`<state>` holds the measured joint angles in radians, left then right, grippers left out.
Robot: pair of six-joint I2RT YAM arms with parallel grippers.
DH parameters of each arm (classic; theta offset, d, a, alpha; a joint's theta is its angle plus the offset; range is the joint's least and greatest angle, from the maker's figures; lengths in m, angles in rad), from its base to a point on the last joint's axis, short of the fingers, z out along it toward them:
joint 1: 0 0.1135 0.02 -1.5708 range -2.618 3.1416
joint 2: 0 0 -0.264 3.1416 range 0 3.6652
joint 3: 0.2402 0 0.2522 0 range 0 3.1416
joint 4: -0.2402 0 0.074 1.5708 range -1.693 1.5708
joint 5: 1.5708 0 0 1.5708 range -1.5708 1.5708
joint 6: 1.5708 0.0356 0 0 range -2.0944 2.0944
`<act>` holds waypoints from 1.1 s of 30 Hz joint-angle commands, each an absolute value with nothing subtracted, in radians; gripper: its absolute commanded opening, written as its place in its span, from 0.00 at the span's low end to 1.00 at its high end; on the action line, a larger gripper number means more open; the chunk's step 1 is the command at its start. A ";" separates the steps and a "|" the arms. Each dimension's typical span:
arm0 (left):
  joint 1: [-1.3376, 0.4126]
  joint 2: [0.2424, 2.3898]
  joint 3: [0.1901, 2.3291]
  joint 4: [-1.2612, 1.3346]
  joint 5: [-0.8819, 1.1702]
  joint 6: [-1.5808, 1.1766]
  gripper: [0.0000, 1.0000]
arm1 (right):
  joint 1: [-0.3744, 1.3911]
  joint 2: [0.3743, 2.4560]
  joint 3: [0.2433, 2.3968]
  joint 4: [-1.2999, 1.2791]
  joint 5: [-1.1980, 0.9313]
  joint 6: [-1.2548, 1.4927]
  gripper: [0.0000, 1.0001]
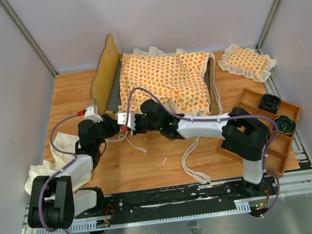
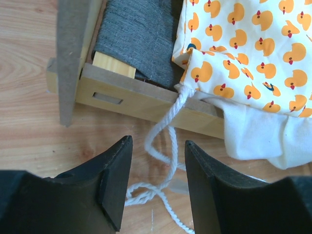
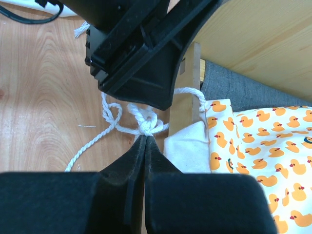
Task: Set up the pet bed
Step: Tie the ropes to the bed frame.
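The pet bed's light-wood frame (image 1: 105, 73) stands at the back left, and the orange-patterned cushion (image 1: 166, 83) lies across it. A white tie string (image 2: 169, 127) hangs from the cushion's corner over the frame's rail (image 2: 122, 93) onto the table. My left gripper (image 2: 158, 142) is open just short of the rail, with the string running loosely between its fingers. My right gripper (image 3: 146, 138) is shut, its tips pinching the knotted loop of the tie string (image 3: 146, 126) beside the rail. Both grippers meet at the bed's near-left corner (image 1: 121, 123).
A small square ruffled pillow (image 1: 247, 62) lies at the back right. A wooden compartment tray (image 1: 265, 160) sits beside the right arm. Crumpled cream cloth (image 1: 49, 161) lies near the left arm. Another tie string (image 1: 192, 161) trails across the table's front.
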<state>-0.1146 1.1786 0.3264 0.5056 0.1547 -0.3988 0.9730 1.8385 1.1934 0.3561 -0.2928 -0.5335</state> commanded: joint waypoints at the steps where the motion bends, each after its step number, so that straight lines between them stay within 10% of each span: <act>1: -0.135 1.238 0.369 0.607 0.119 -0.383 0.52 | 0.963 1.842 1.179 0.391 -0.264 -0.508 0.00; 7: -0.144 1.271 0.399 0.626 0.091 -0.364 0.44 | 0.964 1.848 1.179 0.390 -0.271 -0.506 0.00; 14: -0.147 1.181 0.367 0.614 0.097 -0.377 0.01 | 0.962 1.904 1.227 0.389 -0.249 -0.530 0.00; 33: -0.147 1.015 0.372 0.389 0.148 -0.396 0.00 | 0.923 2.095 1.385 0.554 -0.220 -0.611 0.00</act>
